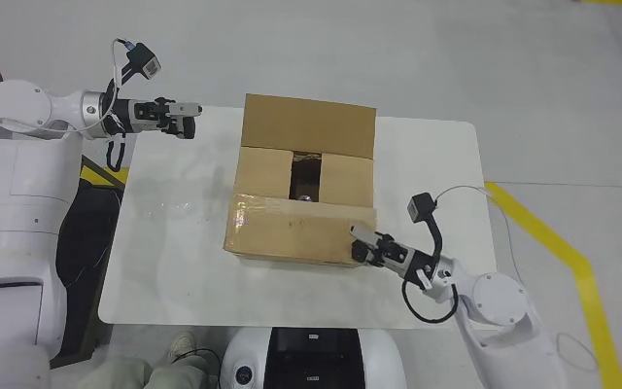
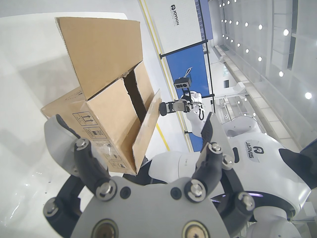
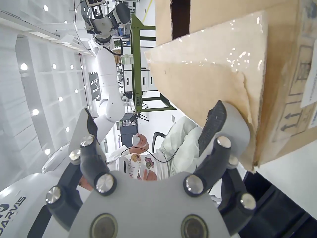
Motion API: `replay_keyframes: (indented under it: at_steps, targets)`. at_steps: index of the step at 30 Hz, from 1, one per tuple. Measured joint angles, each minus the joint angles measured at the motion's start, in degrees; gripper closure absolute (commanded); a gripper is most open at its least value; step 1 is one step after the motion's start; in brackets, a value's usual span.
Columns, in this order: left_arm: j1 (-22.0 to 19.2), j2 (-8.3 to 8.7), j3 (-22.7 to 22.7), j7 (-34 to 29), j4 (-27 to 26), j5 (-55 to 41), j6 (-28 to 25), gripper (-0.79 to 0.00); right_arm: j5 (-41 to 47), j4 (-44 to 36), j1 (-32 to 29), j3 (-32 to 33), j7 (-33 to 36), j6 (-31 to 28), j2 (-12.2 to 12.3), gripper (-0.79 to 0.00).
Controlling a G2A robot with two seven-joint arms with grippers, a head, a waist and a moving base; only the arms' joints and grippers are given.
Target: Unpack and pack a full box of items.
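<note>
Black-fingered left gripper [image 1: 191, 121] hangs at the far left corner of the white table [image 1: 175, 253], well apart from the cardboard box [image 1: 348, 178], its fingers [image 2: 208, 130] spread wide with nothing between them. The box sits mid-table. Its far flap [image 1: 309, 119] stands open, two side flaps [image 1: 264, 173] lie folded inward with a dark gap between them, and the taped near flap [image 1: 292, 229] leans inward. What lies inside the gap cannot be made out. At that near flap's right corner is the right gripper [image 1: 358, 241], fingers apart, one finger [image 3: 215, 122] just beside the flap's edge, pinching nothing.
</note>
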Motion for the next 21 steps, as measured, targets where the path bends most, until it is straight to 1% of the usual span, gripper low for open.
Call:
replay_keyframes:
  at_steps: [5,9,12,15,18,21]
  targets:
    - [0.03,0.0,-0.03,0.05,-0.04,0.03,0.01,-0.785,0.21,0.86,0.57,-0.45,-0.27,0.58,0.1,-0.785]
    - [0.83,0.28,-0.83,3.99,-1.58,1.38,0.63,-0.785,0.22,0.84,0.56,-0.43,-0.27,0.57,0.1,-0.785]
    - [0.39,0.46,-1.37,5.47,-1.43,1.71,1.13,-0.785,0.22,0.83,0.56,-0.43,-0.27,0.56,0.1,-0.785]
    - [-0.88,0.28,-0.8,6.32,-0.02,1.7,1.39,-0.785,0.21,0.83,0.56,-0.43,-0.27,0.56,0.1,-0.785]
    - [-2.89,-0.35,0.97,6.87,2.55,1.17,1.46,-0.785,0.21,0.83,0.56,-0.43,-0.27,0.56,0.1,-0.785]
    - [-5.22,-1.24,3.63,8.62,5.66,2.89,-0.33,-0.785,0.21,0.83,0.56,-0.43,-0.27,0.56,0.1,-0.785]
